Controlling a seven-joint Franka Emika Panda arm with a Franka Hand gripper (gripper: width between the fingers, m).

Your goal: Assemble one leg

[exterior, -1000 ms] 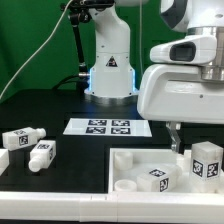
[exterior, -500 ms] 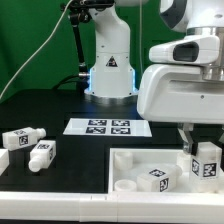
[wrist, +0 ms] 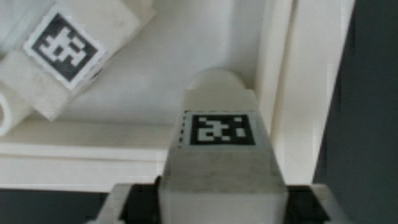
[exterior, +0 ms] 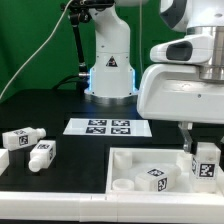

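The fingers [exterior: 205, 150] are closed on a leg [wrist: 226, 150] (tag facing the wrist camera), held upright between them over the white tray [exterior: 130, 160], presumably so it can go into a socket.

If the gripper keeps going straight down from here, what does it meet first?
The gripper is closed on the leg; pushed down, that leg would probably meet the white tray-like piece first, though depth is unclear.

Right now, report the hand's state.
Hand: closed on the leg, one finger on each side, over the white tray piece.
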